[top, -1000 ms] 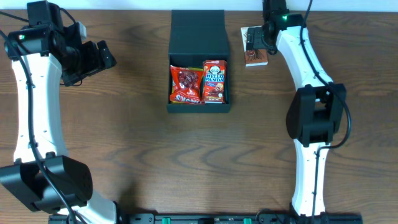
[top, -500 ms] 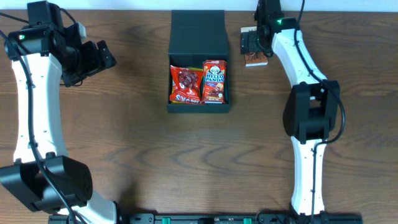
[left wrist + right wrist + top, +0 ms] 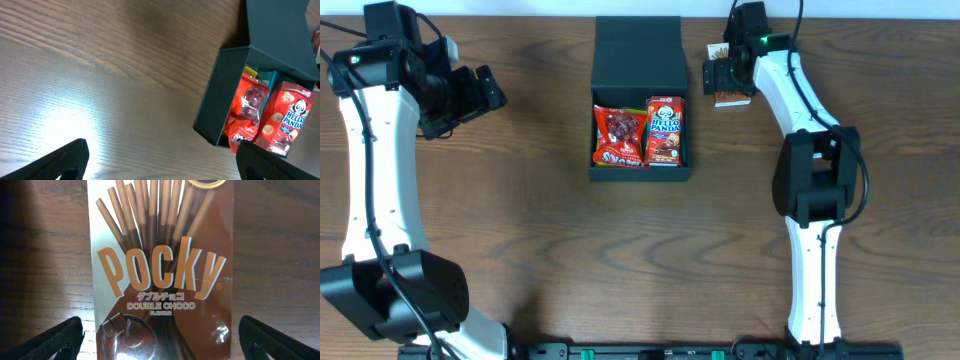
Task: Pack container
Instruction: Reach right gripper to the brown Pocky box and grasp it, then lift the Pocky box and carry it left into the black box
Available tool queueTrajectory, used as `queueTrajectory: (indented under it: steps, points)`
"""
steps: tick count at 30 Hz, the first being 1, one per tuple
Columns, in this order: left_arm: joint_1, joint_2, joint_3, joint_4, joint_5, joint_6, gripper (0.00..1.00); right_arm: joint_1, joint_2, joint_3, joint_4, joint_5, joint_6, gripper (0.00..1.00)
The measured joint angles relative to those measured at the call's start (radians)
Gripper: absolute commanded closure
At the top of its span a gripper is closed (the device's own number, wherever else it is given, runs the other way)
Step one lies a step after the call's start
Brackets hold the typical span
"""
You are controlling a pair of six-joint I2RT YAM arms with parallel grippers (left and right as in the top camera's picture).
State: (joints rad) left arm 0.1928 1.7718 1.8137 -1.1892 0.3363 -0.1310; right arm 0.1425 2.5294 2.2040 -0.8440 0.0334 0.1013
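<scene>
The dark container (image 3: 638, 50) stands open at the top middle of the table, its flap lid laid back. It holds a red snack bag (image 3: 618, 137) and a red Hello Panda packet (image 3: 665, 130); it also shows in the left wrist view (image 3: 220, 95). A brown Pocky Double Choco box (image 3: 160, 270) lies flat to the container's right (image 3: 730, 97). My right gripper (image 3: 160, 340) is open right above it, one finger on each side. My left gripper (image 3: 160, 160) is open and empty over bare wood at the far left (image 3: 480, 95).
The table's back edge runs just behind the container and the Pocky box. A teal and yellow packet edge (image 3: 262, 76) peeks from behind the red bag inside the container.
My right gripper has shifted left and down over the Pocky box, covering more of it. The left arm has not moved.
</scene>
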Motion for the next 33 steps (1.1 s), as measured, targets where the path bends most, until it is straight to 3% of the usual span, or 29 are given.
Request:
queueTrajectory:
  steps: [13,15,20,30,33]
  points:
    - [0.0,0.0,0.0,0.0,0.0,0.0,0.05,0.0,0.018,0.0,-0.011,0.0,0.0,0.05]
    - [0.0,0.0,0.0,0.0,0.0,0.0,0.05,0.0,0.025,0.001,-0.011,-0.002,-0.002,0.11]
    - [0.0,0.0,0.0,0.0,0.0,0.0,0.05,0.0,0.025,0.002,-0.015,-0.002,-0.01,0.39]
    - [0.0,0.0,0.0,0.0,0.0,0.0,0.05,0.004,0.025,0.052,-0.105,-0.002,-0.007,0.43]
    - [0.0,0.0,0.0,0.0,0.0,0.0,0.05,0.008,0.03,0.144,-0.185,-0.008,-0.007,0.45]
